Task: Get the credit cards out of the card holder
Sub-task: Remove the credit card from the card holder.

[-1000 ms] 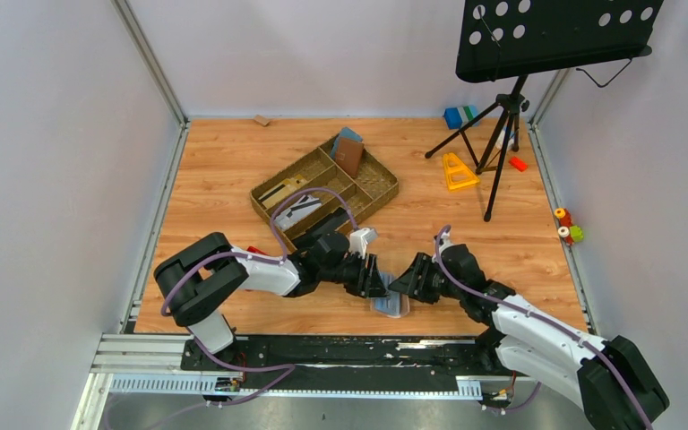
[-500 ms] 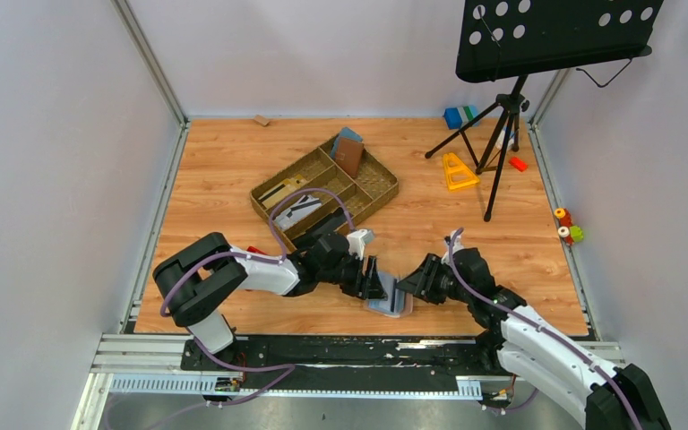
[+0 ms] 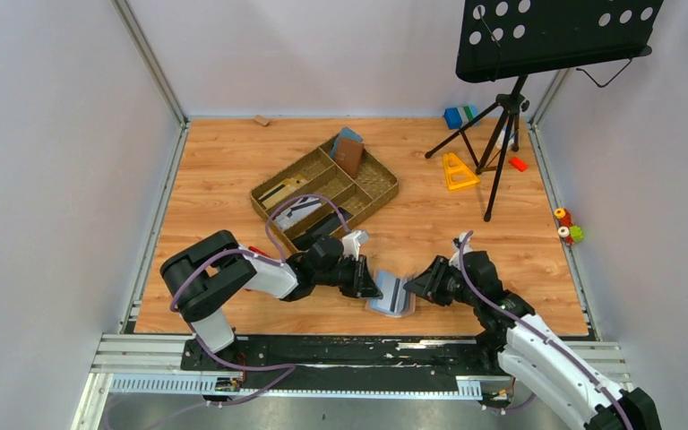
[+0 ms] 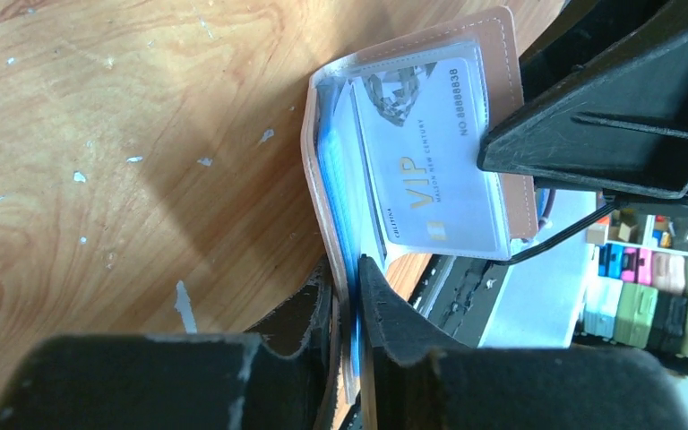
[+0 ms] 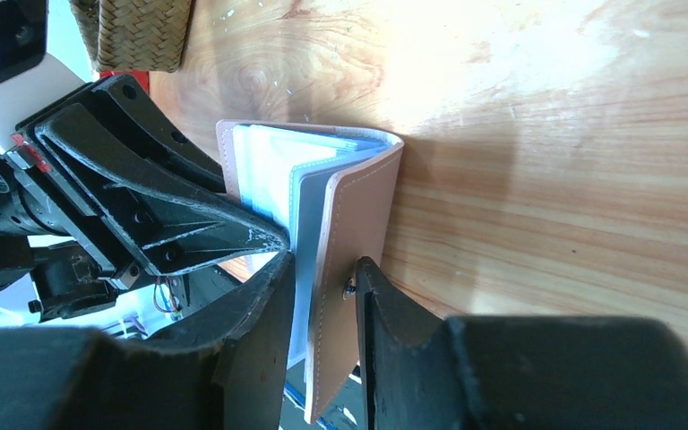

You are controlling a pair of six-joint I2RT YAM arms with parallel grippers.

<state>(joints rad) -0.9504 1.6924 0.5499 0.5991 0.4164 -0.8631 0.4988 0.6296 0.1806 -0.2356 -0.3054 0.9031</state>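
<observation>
Card holder sits folded open on the table near the front edge, between both arms. Left gripper is pinched on one cover edge with the blue sleeves. Right gripper is clamped on the other tan flap, by the snap. White VIP card is inside its clear sleeve.

Card holder: fanning open on the wooden table, tan cover outermost, blue leaves showing inside.
Card: a white "VIP" card is sitting in a clear sleeve, facing the lens.
Left gripper: pinching the blue leaves at the holder's near edge, its fingers almost together.
Right gripper: its black finger is reaching over the tan cover's far edge.
</observation>
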